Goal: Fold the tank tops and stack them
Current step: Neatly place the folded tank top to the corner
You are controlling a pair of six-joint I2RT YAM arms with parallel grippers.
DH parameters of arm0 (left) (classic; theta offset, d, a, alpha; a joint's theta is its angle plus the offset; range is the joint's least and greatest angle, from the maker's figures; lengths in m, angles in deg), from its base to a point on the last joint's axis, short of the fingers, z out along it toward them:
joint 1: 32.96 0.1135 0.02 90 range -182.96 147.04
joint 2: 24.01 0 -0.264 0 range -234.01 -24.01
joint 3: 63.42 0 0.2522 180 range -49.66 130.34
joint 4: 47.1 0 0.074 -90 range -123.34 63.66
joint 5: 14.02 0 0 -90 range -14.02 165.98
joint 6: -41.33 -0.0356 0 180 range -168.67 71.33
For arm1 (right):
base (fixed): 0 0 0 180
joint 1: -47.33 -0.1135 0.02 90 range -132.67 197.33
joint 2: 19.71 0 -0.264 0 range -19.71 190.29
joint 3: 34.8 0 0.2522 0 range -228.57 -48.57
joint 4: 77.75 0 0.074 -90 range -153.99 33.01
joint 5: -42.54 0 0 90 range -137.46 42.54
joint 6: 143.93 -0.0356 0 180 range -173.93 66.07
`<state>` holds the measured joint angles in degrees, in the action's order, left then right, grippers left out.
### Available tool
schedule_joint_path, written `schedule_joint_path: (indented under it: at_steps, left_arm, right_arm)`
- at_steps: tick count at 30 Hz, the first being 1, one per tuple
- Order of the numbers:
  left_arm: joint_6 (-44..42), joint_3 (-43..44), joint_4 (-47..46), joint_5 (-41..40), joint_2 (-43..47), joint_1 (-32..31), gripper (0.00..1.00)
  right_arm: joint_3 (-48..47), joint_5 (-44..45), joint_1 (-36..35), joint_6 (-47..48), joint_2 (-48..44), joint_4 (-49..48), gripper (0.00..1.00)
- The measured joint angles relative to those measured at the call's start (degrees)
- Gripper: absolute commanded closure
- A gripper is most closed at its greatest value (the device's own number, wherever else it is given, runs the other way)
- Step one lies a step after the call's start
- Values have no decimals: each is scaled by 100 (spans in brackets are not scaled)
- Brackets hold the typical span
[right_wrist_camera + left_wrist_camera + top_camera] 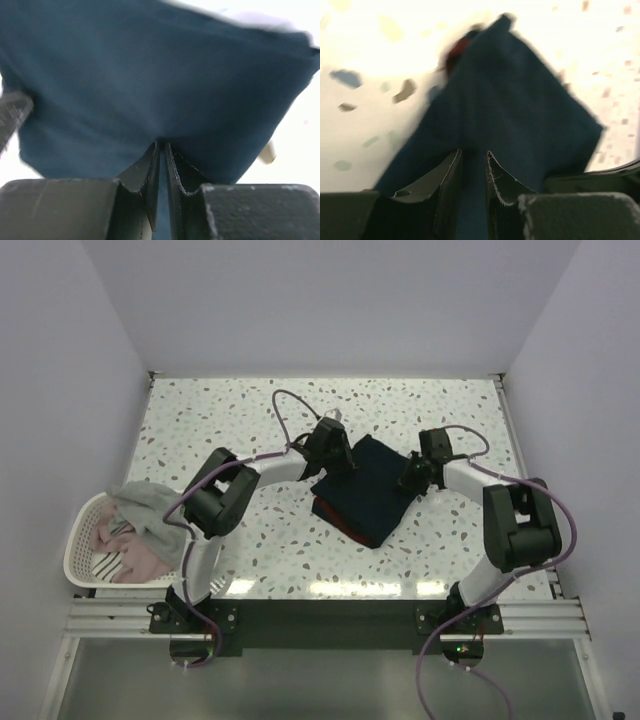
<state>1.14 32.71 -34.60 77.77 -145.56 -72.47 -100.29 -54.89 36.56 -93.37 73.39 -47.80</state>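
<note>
**At mid-table: navy top gripped at two edges, fold under way**

On the speckled table, the navy top lies as a compact, roughly four-sided bundle between my two arms. A strip of dark red trim shows along its near-left edge. My left claw sits at the far-left edge of the cloth. Its wrist view shows the jaws narrow, with a fold of navy fabric running up between them, so I read it as holding the top. My right claw is at the right edge. Its wrist view shows the jaws drawn almost together on a thin layer of the same fabric, again a pinch on the top. Both wrist views are blurred, so I cannot tell how many layers each claw has.

Progress, as I judge it: the navy top appears partly folded but not yet released or squared off. No finished stack is visible on the table. At the left edge, the white basket holds a grey top draped over its rim and pink tops beneath, all crumpled and unfolded. I therefore place the task in its early part. One garment is in hand, and the rest are to be drawn out, folded and stacked upon it.
</note>
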Motion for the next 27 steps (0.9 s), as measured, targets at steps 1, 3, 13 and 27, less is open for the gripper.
schedule_joint_path:
  at_steps: [1, 3, 13, 27]
  left_arm:
    - [0, -35, 105, -28, -76, 15, 72]
    - [31, -131, 76, -52, -131, 31, 72]
    - [-7, -155, 472, -15, 275, 96, 61]
    - [-671, -1576, 1056, 496, 4317, 238, 56]
  right_arm:
    - [0, 2, 70, -26, 157, -52, 86]
    - [-127, -52, 160, -70, 422, -48, 85]
    - [-3016, 881, 339, 474, 2365, 874, 82]
    - [-8579, 2343, 1001, 1523, 5593, 2763, 74]
